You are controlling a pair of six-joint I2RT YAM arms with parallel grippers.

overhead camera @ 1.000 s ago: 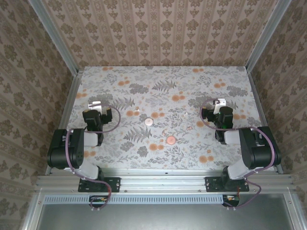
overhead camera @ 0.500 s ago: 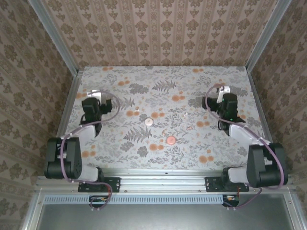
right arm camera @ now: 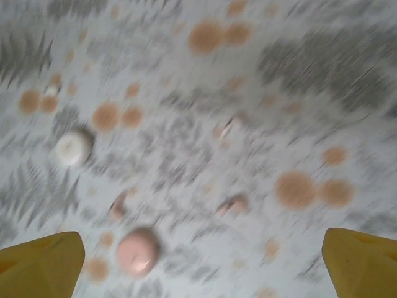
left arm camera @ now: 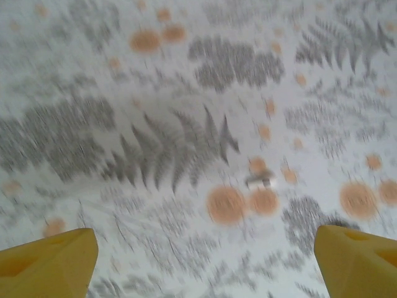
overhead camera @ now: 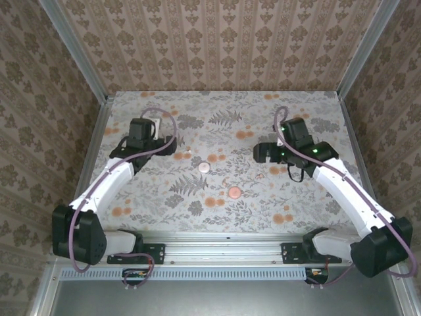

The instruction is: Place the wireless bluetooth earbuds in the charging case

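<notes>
One tiny whitish earbud (overhead camera: 187, 153) lies left of the table's middle and shows blurred in the left wrist view (left arm camera: 259, 181), ahead of my left gripper (left arm camera: 203, 251) and a little right. Those yellow fingers stand wide apart with nothing between them. A second pale earbud (overhead camera: 253, 158) lies just left of my right gripper (overhead camera: 260, 153), which is also open and empty (right arm camera: 201, 254). My left gripper (overhead camera: 166, 142) hangs left of the first earbud. Two coin-like discs lie mid-table, a pale one (overhead camera: 204, 167) (right arm camera: 73, 148) and a pink one (overhead camera: 233, 192) (right arm camera: 138, 250). I cannot tell which is the charging case.
The floral tabletop (overhead camera: 296, 204) is fenced by metal rails and patterned walls. Small blurred pinkish bits (right arm camera: 232, 203) (right arm camera: 118, 205) lie between the discs and the right gripper. Both wrist views are motion-blurred.
Both arms have unfolded from near their bases and reached toward the table's middle. The left gripper came up toward the left earbud, and the right swung left toward the other one.
</notes>
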